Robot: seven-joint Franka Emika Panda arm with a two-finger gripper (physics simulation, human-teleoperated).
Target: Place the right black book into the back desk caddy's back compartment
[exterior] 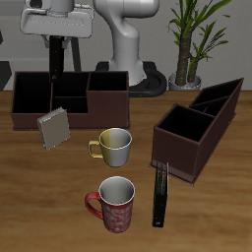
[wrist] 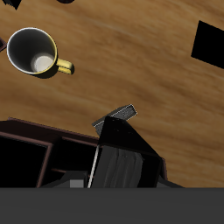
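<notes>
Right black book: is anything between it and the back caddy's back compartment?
Nothing visible. The gripper holds the right black book over the back desk caddy, and the back compartment below looks open and empty.

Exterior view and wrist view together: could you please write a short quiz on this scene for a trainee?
1. True or false: the right black book lies flat on the table.
2. Which thing stands closest to the back desk caddy? A. the grey book B. the thin black book C. the plant
3. Fill in: ___ mugs stand on the table.

Key
1. False: the jaws hold it upright over the caddy.
2. A.
3. Two: the yellow mug and the red mug.
</notes>
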